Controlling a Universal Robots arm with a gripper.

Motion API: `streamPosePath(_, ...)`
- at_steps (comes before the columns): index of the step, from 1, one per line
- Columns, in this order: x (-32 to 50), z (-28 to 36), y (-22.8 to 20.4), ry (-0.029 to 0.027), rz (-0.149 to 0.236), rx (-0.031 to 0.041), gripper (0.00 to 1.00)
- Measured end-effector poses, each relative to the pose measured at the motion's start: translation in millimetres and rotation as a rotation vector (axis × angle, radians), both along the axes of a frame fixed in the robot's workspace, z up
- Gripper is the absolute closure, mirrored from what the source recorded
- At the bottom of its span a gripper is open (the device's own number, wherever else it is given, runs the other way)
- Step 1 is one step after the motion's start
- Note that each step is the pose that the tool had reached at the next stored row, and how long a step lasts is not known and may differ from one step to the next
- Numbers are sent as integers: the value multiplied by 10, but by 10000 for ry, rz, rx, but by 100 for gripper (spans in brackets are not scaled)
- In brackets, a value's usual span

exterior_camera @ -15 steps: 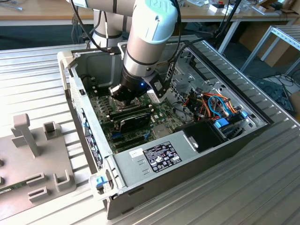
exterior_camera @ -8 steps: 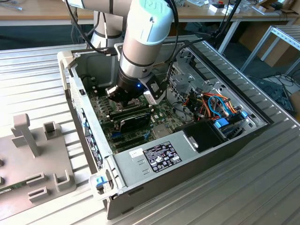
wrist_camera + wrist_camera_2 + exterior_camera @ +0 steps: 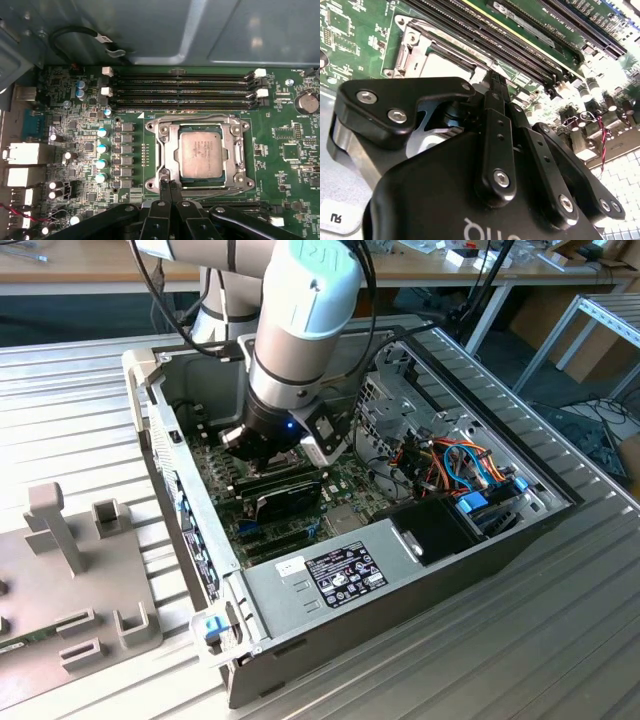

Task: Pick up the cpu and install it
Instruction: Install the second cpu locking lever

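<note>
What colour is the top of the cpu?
Dull silver-grey, best seen in the first wrist view: the cpu.

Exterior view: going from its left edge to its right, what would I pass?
Grey holder block → open computer case → robot arm reaching down over the green board → orange and blue cables → slatted metal table.

Even bright light; glare on case wall (image 3: 240,30) (washed pale); nearby gripper (image 3: 492,82) soft-focused.
</note>
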State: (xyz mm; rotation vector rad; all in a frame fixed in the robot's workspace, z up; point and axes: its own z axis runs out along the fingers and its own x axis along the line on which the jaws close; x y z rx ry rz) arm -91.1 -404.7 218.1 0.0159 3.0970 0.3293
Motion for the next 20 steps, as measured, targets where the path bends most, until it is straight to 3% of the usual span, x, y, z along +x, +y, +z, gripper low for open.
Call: streamPosePath(20, -15, -77, 0, 0, 0, 2, 89)
